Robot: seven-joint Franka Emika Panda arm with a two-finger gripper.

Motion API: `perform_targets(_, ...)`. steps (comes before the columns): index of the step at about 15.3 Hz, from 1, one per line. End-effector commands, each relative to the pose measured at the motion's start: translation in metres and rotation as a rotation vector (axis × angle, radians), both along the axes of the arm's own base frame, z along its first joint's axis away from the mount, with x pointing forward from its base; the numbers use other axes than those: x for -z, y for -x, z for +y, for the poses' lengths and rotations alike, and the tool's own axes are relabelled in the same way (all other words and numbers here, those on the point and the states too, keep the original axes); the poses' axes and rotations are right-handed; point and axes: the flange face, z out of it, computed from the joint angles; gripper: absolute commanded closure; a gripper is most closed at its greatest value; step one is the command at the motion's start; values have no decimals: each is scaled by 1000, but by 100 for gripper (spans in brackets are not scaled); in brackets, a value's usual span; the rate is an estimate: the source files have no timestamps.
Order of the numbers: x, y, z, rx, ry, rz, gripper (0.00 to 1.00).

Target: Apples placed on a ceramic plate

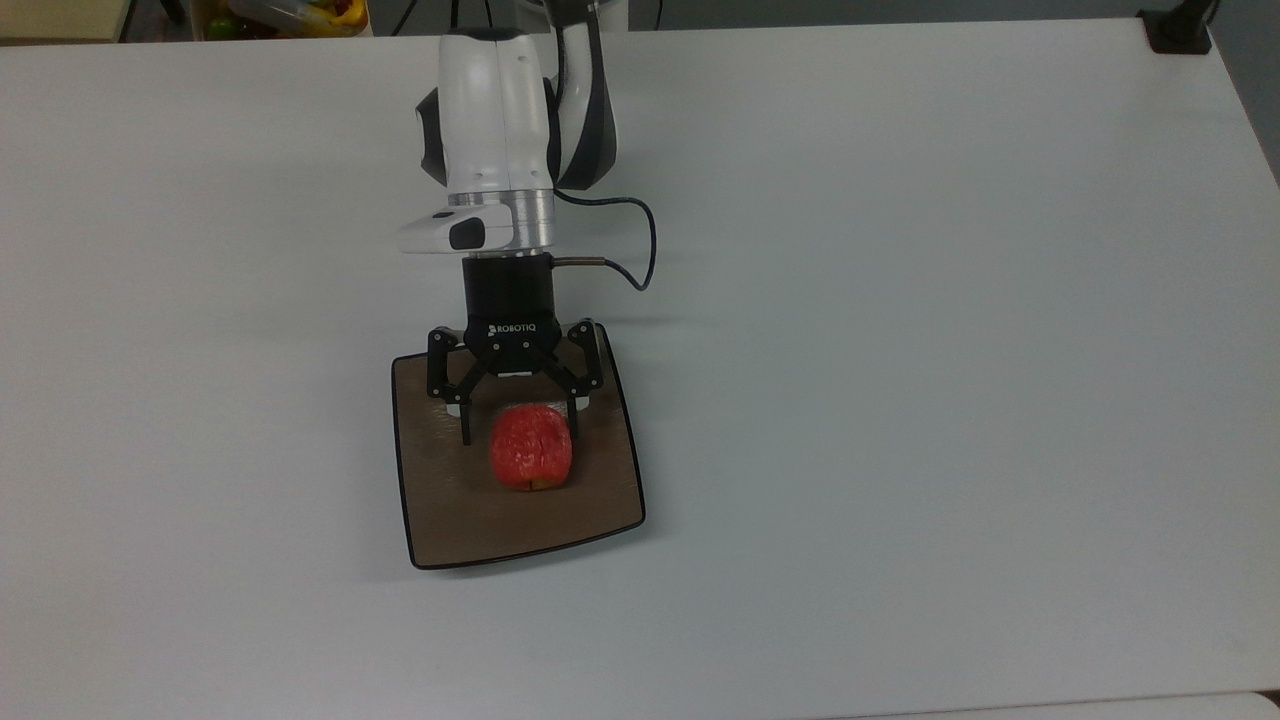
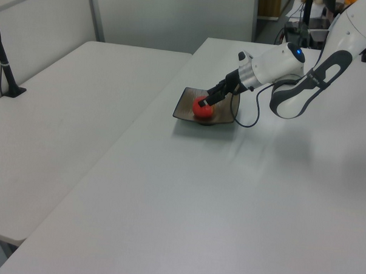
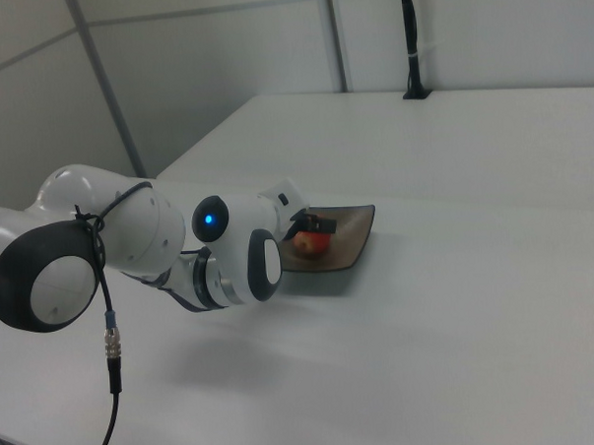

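Observation:
The small red apple (image 1: 531,460) lies on the square tan-brown ceramic plate (image 1: 450,520), a little toward the far side of its middle. My gripper (image 1: 520,436) hangs over the plate's far half, open, with one finger on each side of the apple's upper part; a gap shows at the top view's left finger. In the left view the apple (image 2: 202,110) rests in the plate (image 2: 183,112) just under the gripper (image 2: 206,101). In the right view my arm covers part of the plate (image 3: 355,242), and the apple (image 3: 314,243) peeks out below the gripper (image 3: 315,225).
The white table (image 1: 900,400) spreads wide around the plate. A black cable (image 1: 645,235) loops off the wrist. A bin of colourful items (image 1: 285,14) sits beyond the far edge, and a black post base (image 1: 1180,30) stands at the far right corner. A second table (image 2: 63,107) lies alongside.

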Motion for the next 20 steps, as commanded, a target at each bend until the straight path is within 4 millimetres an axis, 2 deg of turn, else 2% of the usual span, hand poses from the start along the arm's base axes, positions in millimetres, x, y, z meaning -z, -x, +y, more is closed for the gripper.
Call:
perform_targets(1,-35,2,3,-7,5,-49,0)
perform_targets(4,-72,0,2,44,65,58,0)
perform_targets(6,-96,1,9,62,99,111,0)
perform_targets(8,-116,7,26,78,105,153,0)
perform_targets(9,-127,11,27,112,110,199,0)
perform_targets(10,-146,16,38,174,106,277,0)
perform_targets(11,-154,23,52,224,97,348,0)
perform_targets(13,-174,34,64,329,81,474,0)
perform_targets(15,-198,54,78,360,38,588,0)
perform_targets(20,-252,109,79,388,-107,837,0)
